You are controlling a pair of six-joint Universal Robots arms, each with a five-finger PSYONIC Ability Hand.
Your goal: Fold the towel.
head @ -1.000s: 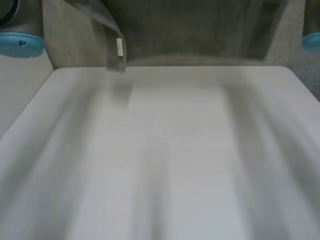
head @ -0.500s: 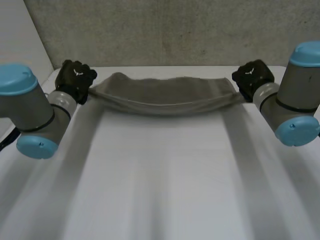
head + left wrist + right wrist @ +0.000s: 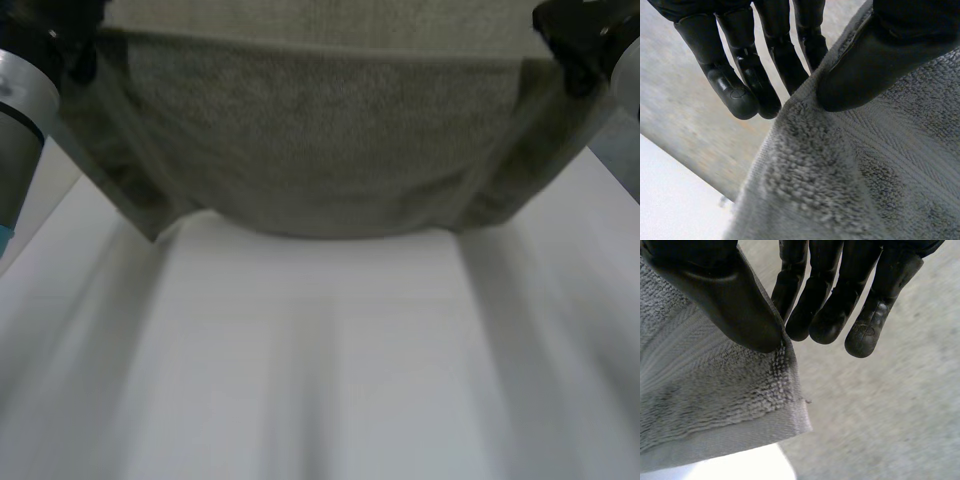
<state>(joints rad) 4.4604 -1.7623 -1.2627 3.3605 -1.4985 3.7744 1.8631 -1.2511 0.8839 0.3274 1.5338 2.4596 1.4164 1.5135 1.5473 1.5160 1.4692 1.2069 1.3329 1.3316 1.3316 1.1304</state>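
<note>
The towel (image 3: pixel 320 150) has been lifted. Half a second ago it was held low and stretched along the far side of the table (image 3: pixel 320 380). Now it is held up high and hangs down like a curtain. Its bottom edge sags near the table's far side, and it cannot be told if the table is touched. This is judged a good start for a fold, since the towel is spread wide and can be laid down or doubled over next. The left hand (image 3: pixel 870 60) is clamped on one top corner, with the cloth pinched between thumb and fingers (image 3: pixel 735 92). The right hand (image 3: pixel 730 300) is clamped on the other top corner the same way. Both hands are raised and held well apart, so the top edge is pulled almost straight.
</note>
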